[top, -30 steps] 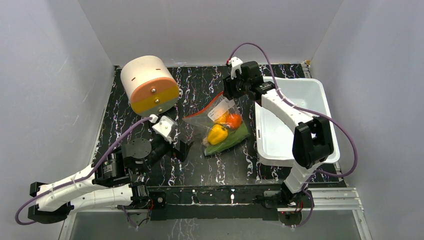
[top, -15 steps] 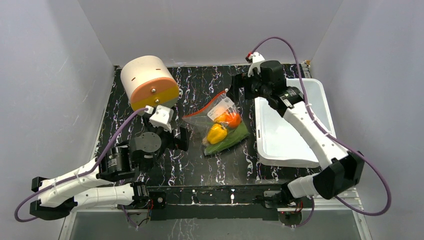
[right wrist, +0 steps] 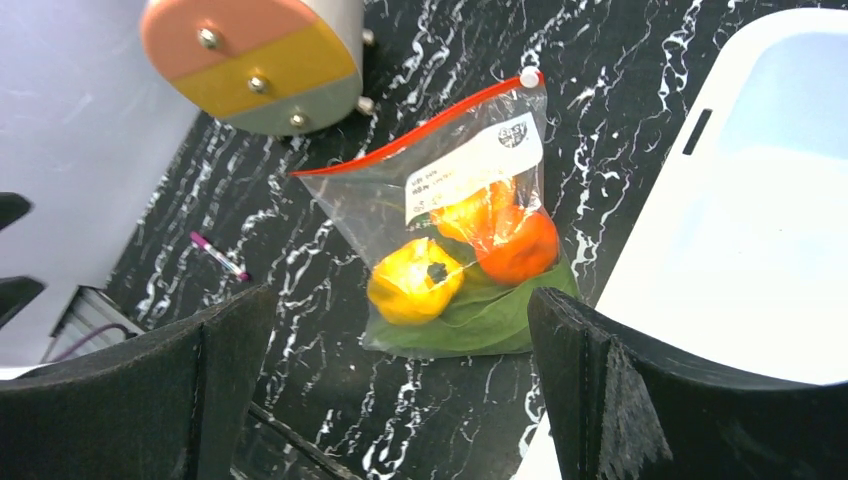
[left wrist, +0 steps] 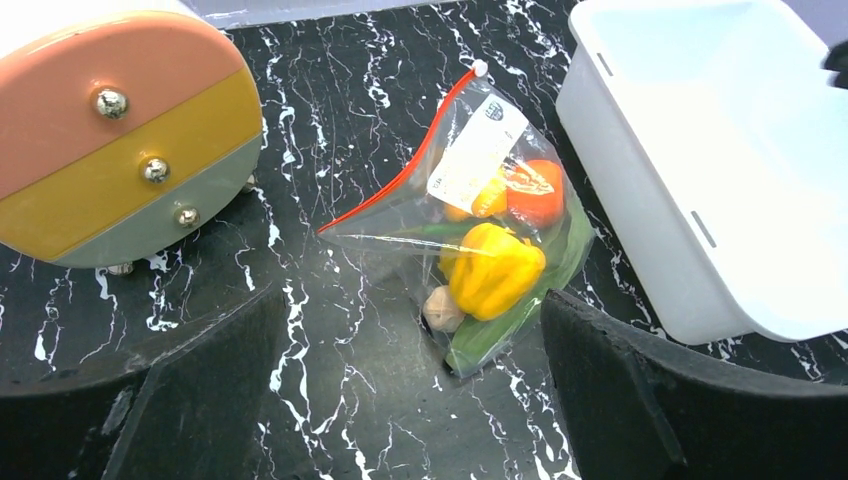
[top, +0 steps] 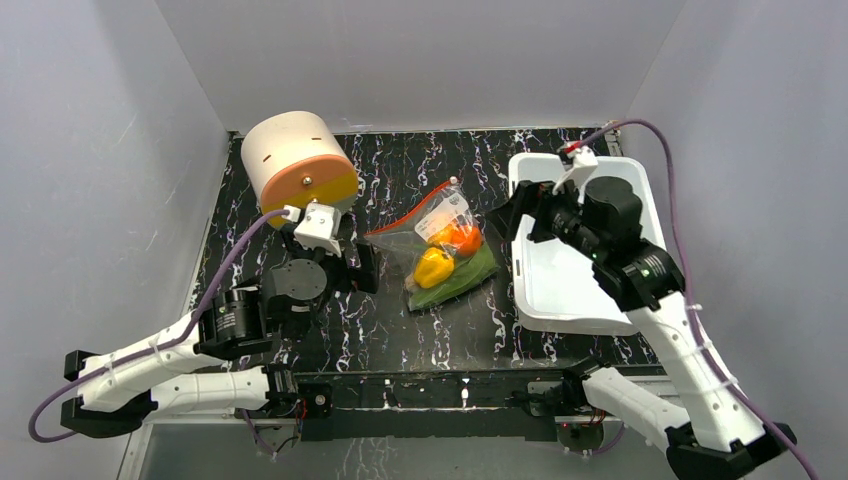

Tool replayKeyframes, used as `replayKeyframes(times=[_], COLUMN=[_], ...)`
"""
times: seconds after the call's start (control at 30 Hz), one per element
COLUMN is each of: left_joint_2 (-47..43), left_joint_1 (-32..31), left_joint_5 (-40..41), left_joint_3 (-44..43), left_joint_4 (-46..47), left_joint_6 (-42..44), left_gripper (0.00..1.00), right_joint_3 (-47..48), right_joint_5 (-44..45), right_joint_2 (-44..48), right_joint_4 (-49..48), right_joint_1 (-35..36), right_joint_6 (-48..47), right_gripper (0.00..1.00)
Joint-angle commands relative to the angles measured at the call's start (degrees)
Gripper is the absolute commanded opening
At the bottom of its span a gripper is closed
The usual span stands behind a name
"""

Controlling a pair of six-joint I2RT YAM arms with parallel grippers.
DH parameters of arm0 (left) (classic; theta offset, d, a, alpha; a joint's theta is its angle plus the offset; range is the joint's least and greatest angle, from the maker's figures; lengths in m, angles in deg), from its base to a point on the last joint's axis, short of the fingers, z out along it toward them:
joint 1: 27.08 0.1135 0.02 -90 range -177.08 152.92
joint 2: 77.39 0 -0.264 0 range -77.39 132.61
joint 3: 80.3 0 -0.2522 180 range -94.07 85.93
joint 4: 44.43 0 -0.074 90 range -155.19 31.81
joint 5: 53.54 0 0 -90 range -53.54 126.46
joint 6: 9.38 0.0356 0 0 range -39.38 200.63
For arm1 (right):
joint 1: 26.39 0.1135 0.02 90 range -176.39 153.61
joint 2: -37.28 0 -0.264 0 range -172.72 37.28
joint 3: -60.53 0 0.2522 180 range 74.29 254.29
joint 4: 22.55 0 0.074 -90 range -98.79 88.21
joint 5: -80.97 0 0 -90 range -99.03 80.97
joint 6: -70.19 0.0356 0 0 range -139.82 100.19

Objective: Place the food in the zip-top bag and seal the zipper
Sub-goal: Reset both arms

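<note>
Food [top: 447,256] lies inside the zip-top bag [left wrist: 476,152], and the bag lies flat on the black marbled table [top: 400,340], near its middle. Through the clear plastic I can see a yellow pepper [left wrist: 495,270] on top of a long green leaf [left wrist: 505,322]. An orange-red round fruit [left wrist: 535,192] sits at about 1 o'clock from the pepper and touches it. A small pale piece [left wrist: 440,310] is at the pepper's 8 o'clock, close to the bottom corner of the bag. A second yellow-orange piece is partly hidden behind the bag's white label.

The zipper [right wrist: 410,127] runs as one thin red line along the bag's edge at 10 to 11 o'clock. Its white slider [right wrist: 529,77] sits at the end of the strip at 12 o'clock. From where I stand, I cannot tell if the strip is pressed closed along all its length.

The left gripper [left wrist: 410,310] is at 9 o'clock from the bag, apart from it. Its two fingers are spread wide and it holds nothing. The right gripper [right wrist: 400,300] is at about 2 o'clock from the bag, above the near wall of the white tub [top: 590,295]. Its jaws are also wide apart and there is nothing between them. Neither gripper touches the bag.

The tub stands at 3 o'clock from the bag, just beside it. A round drum [top: 300,165] with a peach, yellow and grey face stands at 10 o'clock. A small pink stick [right wrist: 217,255] lies on the table near the left arm.
</note>
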Motion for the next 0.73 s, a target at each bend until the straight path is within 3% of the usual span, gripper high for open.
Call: replayKeyframes(times=[0.0, 0.17, 0.43, 0.7], left_joint_2=[-1.97, -5.98, -9.52, -5.68], left_joint_1=[-0.12, -0.13, -0.11, -0.12], left_joint_5=[2.92, 2.29, 5.25, 7.68], left_joint_3=[-2.07, -0.59, 1.38, -0.15], left_joint_4=[1.37, 2.47, 0.45, -2.89], left_joint_6=[-0.88, -1.69, -3.58, -3.15], left_gripper=[0.98, 0.98, 0.98, 0.98], right_joint_3=[-0.79, 1.32, -2.82, -4.07], right_joint_5=[2.06, 4.56, 3.08, 3.43], right_joint_2=[5.19, 8.04, 11.15, 12.00], right_joint_4=[0.66, 3.32, 2.55, 1.94], right_joint_1=[-0.18, -0.15, -0.19, -0.15], right_joint_6=[3.63, 4.27, 7.11, 9.92], right_gripper=[0.98, 0.98, 0.98, 0.98])
